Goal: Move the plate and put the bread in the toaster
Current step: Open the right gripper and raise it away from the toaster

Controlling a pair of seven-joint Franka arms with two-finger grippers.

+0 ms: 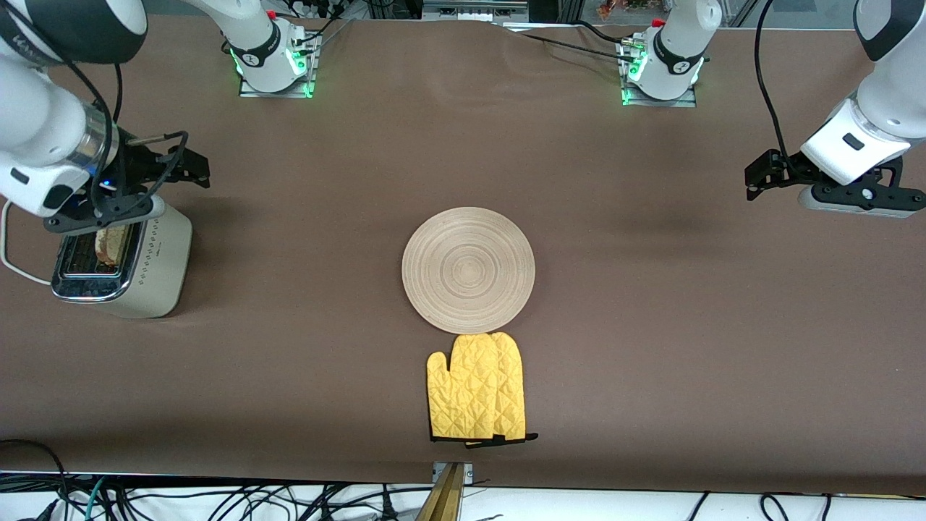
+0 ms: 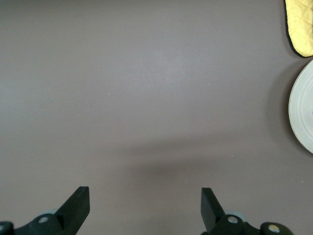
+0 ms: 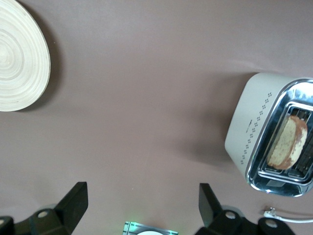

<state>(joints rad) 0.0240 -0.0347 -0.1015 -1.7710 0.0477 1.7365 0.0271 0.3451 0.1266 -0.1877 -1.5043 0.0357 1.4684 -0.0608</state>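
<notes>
The pale wooden plate [image 1: 468, 269] lies flat in the middle of the table; its edge also shows in the left wrist view [image 2: 303, 112] and the right wrist view [image 3: 19, 58]. The cream toaster [image 1: 123, 264] stands at the right arm's end of the table. The bread [image 1: 112, 244] stands upright in one of its slots, its crust sticking out [image 3: 287, 142]. My right gripper [image 1: 189, 165] is open and empty, up over the table beside the toaster [image 3: 254, 132]. My left gripper [image 1: 756, 181] is open and empty, over bare table at the left arm's end.
A yellow oven mitt [image 1: 477, 387] lies nearer the front camera than the plate, its tips at the plate's rim. The toaster's white cord [image 1: 14, 268] trails off the right arm's end. The arm bases [image 1: 275, 65] stand along the table's edge.
</notes>
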